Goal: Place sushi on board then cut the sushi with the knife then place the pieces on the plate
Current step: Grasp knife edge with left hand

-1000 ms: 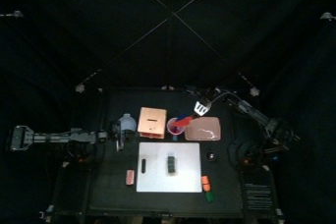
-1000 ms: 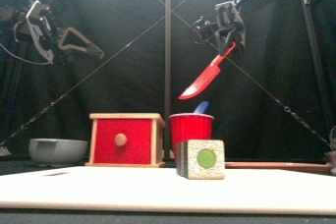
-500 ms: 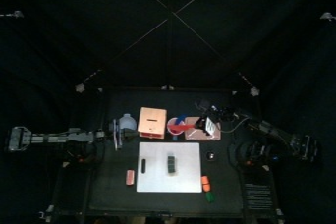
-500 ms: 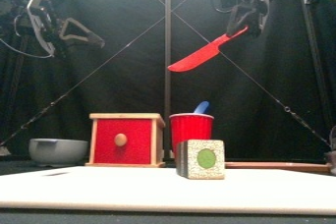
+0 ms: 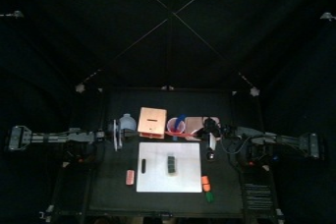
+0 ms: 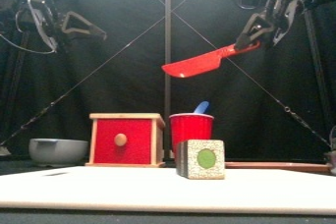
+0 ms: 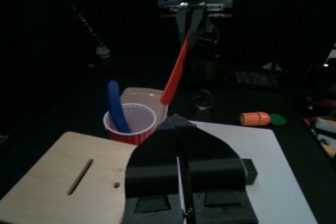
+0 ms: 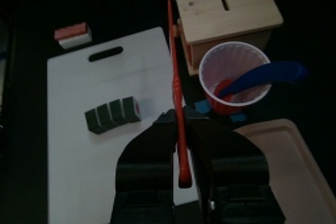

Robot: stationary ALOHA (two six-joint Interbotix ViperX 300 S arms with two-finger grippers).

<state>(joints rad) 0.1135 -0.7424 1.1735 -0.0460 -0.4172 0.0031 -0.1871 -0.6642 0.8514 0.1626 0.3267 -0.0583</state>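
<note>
- Since the earlier frames the right gripper (image 6: 256,36) has been swung from the back toward the front of the worktop, and the red knife (image 6: 197,63) has been turned from a steep slant to nearly level.
- The knife's handle is clamped between the right jaws. Its blade points left and a little down, high above the red cup (image 6: 192,135).
- The left gripper (image 7: 180,138) is held up at the left side. Its jaws are seen pressed together with nothing between them.
- The sushi roll (image 5: 171,163) lies on the white cutting board (image 5: 192,174), about midway across it and whole. It is near of the cup and apart from it.
- A blue knife (image 6: 201,108) is left standing in the red cup.
- The wooden box (image 6: 125,140) with its red drawer front stands just left of the cup, and the blue-grey bowl (image 6: 57,150) further left.
- The pink tray (image 8: 282,151) lies right of the cup, beside the board's far right corner. From above it seems largely covered by the right arm.
- Small toys are seen off the board: a pink one (image 5: 130,177) to its left and an orange one to its right.
</note>
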